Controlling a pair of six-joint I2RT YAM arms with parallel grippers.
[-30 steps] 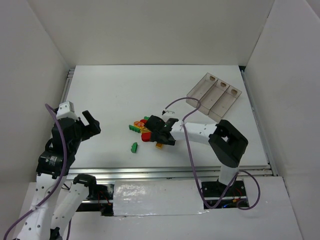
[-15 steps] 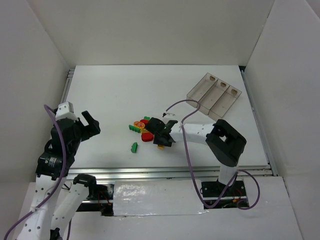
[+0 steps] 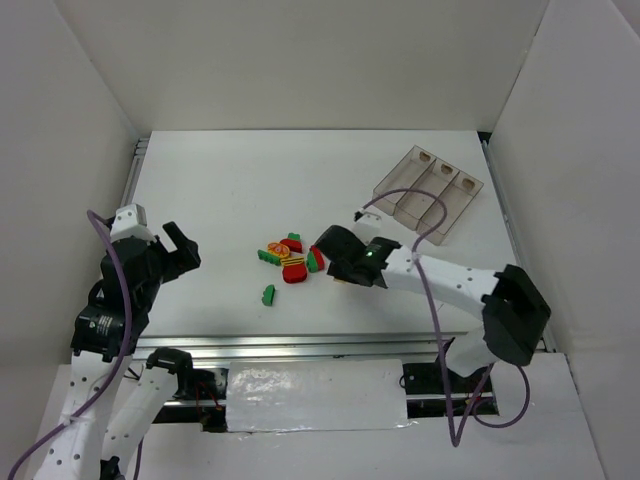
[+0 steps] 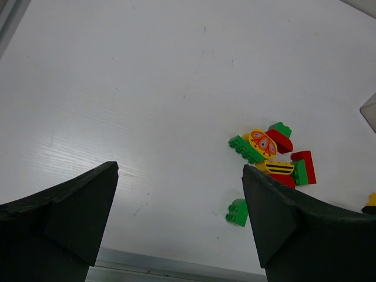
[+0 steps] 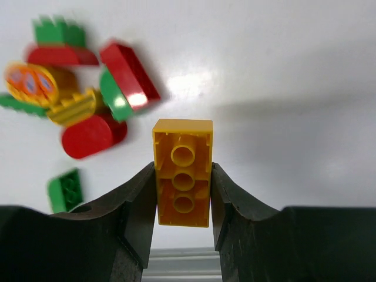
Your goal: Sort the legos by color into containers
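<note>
Tabletop point(image 3: 220, 190), white, seen from above with 2 robot arms at its near edge. A small heap of red, green and yellow legos point(image 3: 288, 258) lies near the middle, 1 green brick point(image 3: 268, 294) apart on its near side. The right fingers point(image 3: 338, 270) sit just beside the heap on its right; what they hold is hard to tell here. The tray point(image 3: 428, 190) of 3 narrow compartments lies well apart at the far right, no brick visible in it. The left fingers point(image 3: 183, 248) hang over the left of the tabletop, well apart from the heap. Left wrist view: both dark fingers spread wide, nothing between them, the heap and lone green brick ahead to the right. Right wrist view: the fingers are clamped on the long sides of 1 yellow brick point(image 5: 183, 179), its hollow underside facing the camera; the blurred heap lies up and to the left. The step in hand looks like the pick of a yellow brick, with the carry to come. The next move calls for lifting clear of the heap, swinging over to the tray, and choosing 1 compartment for yellow before letting go.
</note>
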